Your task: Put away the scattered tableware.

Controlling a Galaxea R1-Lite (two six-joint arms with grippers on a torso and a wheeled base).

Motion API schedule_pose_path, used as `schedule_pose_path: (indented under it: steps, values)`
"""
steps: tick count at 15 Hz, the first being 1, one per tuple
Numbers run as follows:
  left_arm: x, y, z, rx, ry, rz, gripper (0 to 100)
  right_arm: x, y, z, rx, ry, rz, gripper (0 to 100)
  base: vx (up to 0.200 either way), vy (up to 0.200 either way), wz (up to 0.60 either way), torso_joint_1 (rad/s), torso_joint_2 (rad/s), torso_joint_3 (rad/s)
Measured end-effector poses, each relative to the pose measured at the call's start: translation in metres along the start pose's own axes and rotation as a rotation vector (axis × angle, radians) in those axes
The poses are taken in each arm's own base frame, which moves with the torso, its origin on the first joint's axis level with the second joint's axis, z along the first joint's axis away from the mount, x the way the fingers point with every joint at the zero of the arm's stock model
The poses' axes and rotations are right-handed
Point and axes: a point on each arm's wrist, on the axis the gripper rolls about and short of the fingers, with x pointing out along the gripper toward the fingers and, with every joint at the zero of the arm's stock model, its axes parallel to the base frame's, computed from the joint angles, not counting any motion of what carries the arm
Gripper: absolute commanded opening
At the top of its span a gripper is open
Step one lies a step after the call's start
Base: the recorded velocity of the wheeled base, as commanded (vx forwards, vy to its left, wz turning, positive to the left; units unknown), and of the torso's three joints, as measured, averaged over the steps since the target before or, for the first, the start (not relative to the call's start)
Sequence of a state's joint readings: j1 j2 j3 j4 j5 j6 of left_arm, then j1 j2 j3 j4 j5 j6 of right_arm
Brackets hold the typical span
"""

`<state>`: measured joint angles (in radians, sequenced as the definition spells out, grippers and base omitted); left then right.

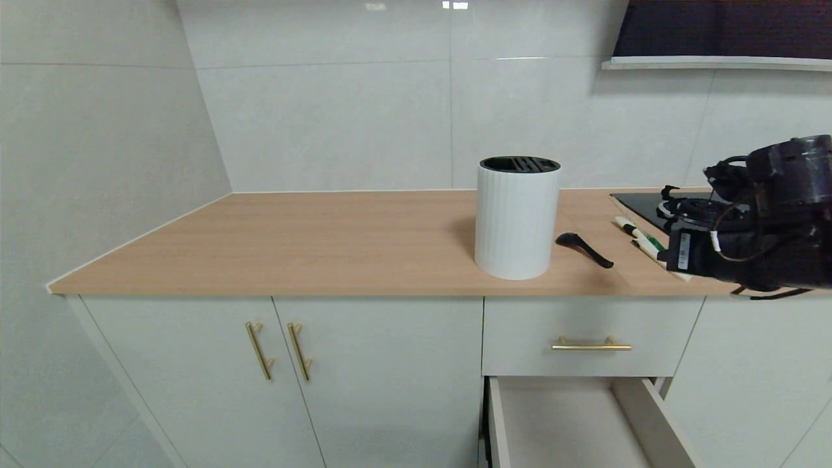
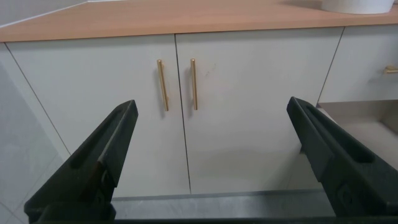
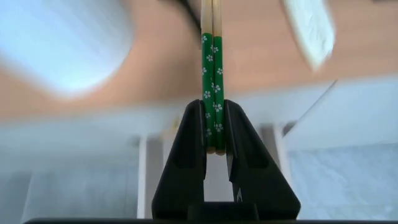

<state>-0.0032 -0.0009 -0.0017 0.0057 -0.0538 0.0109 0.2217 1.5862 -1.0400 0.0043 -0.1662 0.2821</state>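
Head view. Wooden countertop [image 1: 325,240] against tiled walls. White ribbed utensil holder [image 1: 517,221] with a black slotted top stands upright near the front edge, right of the middle. Black spoon [image 1: 584,249] lies flat just beside the holder, on the side toward the countertop's right end, apart from it. Farther toward that end, the right gripper [image 1: 673,252] sits over the front edge at the near corner of the black cooktop [image 1: 640,203]. A pair of chopsticks [image 1: 637,235] pokes out of it, pointing at the back edge; whether they touch the surface, cannot tell. Under the countertop: two cabinet doors [image 1: 364,383] with gold handles, a shut top drawer [image 1: 520,335], and below it an open drawer [image 1: 572,422].

Left wrist view. Left gripper [image 2: 211,106] spread wide, nothing between its fingers [image 2: 106,162]. It hangs low in front of the cabinet doors, facing the two gold handles [image 2: 161,84]. Base of the holder peeks in at the countertop's front edge.

Right wrist view. Right gripper clamped tight on the chopsticks, pinching their green flower-printed ends; the pale shafts run out over the countertop. Holder shows as a white blur to one side, and a blurred white object [image 3: 308,31] lies on the other.
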Motion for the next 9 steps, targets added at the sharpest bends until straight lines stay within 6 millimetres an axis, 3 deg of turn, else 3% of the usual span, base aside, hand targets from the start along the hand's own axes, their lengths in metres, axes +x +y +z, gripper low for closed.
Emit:
schedule_pose_path:
  steps: [4,9]
  values:
    - [0.000,0.000,0.000,0.000,0.000,0.000,100,-0.039,-0.008,-0.036,-0.099,0.085,0.233,0,0.000,0.000,0.00,0.000,0.00,0.000]
    - [0.000,0.000,0.000,0.000,0.000,0.000,100,-0.053,-0.013,-0.057,-0.177,0.129,0.343,0,0.000,0.000,0.00,0.000,0.00,0.000]
